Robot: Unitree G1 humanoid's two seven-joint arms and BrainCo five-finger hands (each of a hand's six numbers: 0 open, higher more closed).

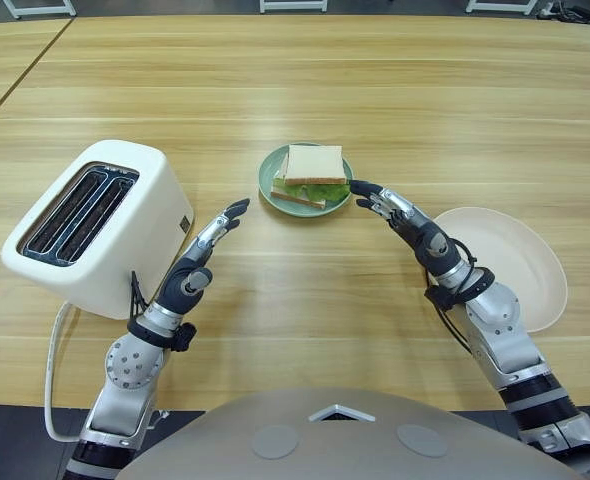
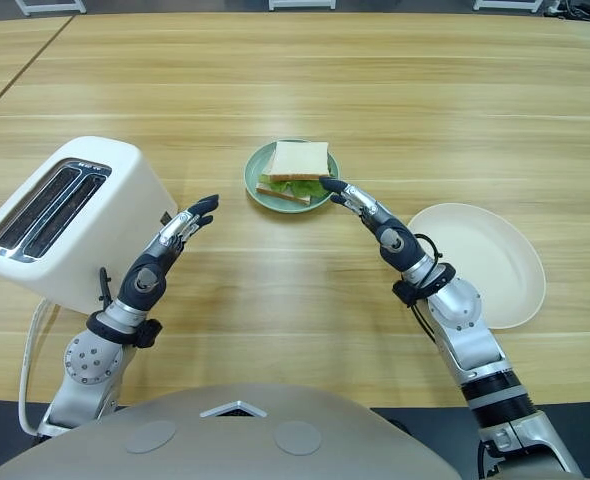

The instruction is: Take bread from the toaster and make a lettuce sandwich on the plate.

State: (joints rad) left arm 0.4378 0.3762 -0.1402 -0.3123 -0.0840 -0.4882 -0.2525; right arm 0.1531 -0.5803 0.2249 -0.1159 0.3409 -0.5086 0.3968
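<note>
Evidently last step: sandwich (image 1: 310,165) stacked on plate (image 1: 265,188), lettuce (image 1: 322,190) inside. Right hand (image 1: 395,208) released, well above plate's right rim; left hand (image 1: 210,240) empty, left of plate. Next: withdraw without nudging plate.

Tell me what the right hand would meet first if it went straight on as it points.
Probably nothing; it would pass over the sandwich on the green plate. The right hand points over it, its fingers by the plate's right rim; they are well above the rim.
</note>
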